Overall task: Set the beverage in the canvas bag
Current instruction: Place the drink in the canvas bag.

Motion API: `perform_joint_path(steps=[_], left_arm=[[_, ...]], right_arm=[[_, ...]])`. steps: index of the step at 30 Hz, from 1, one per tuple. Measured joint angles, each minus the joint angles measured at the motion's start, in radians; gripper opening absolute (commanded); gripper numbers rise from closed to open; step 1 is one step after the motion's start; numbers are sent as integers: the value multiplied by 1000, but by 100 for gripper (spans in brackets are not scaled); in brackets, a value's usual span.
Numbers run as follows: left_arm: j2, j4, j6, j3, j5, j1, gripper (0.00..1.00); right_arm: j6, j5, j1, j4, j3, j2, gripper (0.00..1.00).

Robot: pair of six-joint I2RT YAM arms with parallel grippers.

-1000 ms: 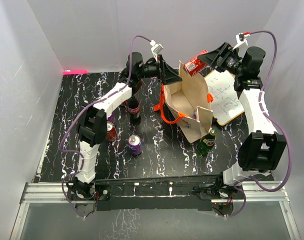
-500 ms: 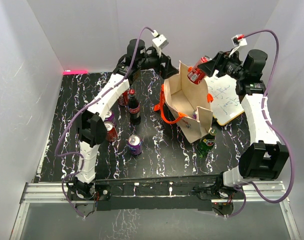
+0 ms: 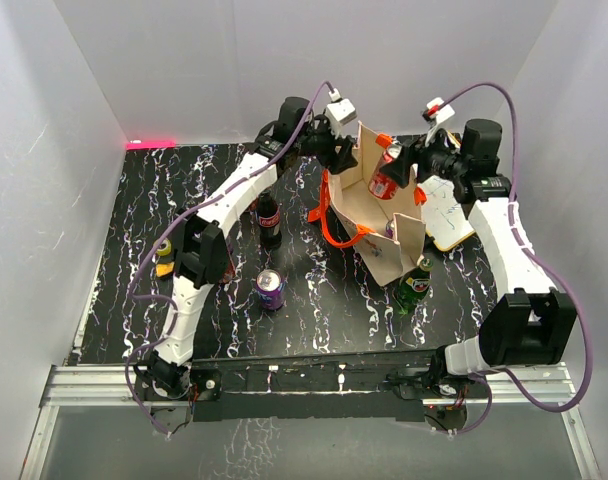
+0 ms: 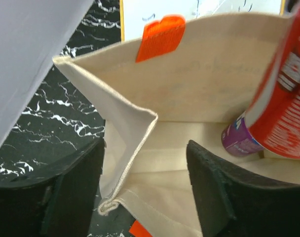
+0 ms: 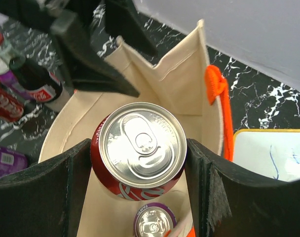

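Beverage: red soda can (image 5: pixel 140 143), pull-tab end facing your right wrist camera. It sits in the open mouth of the canvas bag (image 3: pixel 369 205). From the left wrist you see its lower part already below the rim, tilted and close to the far wall.
Right arm: your right fingers (image 3: pixel 397 166) are closed on the red soda can, one on each side of its body, and they carry its weight.
Left arm: your left fingers (image 3: pixel 344 158) are spread wide at the bag's far-left corner. They straddle the folded rim there, and the seam runs between them without being pinched.
Bag: it stands upright on the black marbled counter (image 3: pixel 104 220) with its mouth held wide. One of the orange handles (image 3: pixel 332 225) hangs down the left side.
Inside the bag: a purple can (image 5: pixel 152 224) stands on the bottom, directly under the red soda can. The two do not touch.
Beside the bag: a whiteboard (image 3: pixel 452 205) with blue scribbles lies just to the right. A green bottle (image 3: pixel 416 283) stands at the near-right corner.
Left of the bag: a cola bottle (image 3: pixel 269 215) stands upright. A second purple can (image 3: pixel 271 288) stands nearer you, well apart from the bag.
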Motion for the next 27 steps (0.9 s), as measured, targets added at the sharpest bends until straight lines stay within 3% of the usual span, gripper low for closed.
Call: perform_joint_path(steps=[3,8,13,19,27], left_arm=[[22,-11,2,0,-13,-3,41],[29,-6,-13,-1,-56,-5,26],[24,9,-40,-21,-101,-6,1],[-2,21,-77,-65,-163,-13,0],[-18,24,-129,-74,-228,-21,0]], right_arm=[[-93,13,24,-65,-18,-17,8],[-256,16,31,-198,-14,-32,8],[-403,15,31,-374,18,-32,8],[-519,14,31,-485,26,-41,8],[-646,9,58,-507,-102,-125,8]])
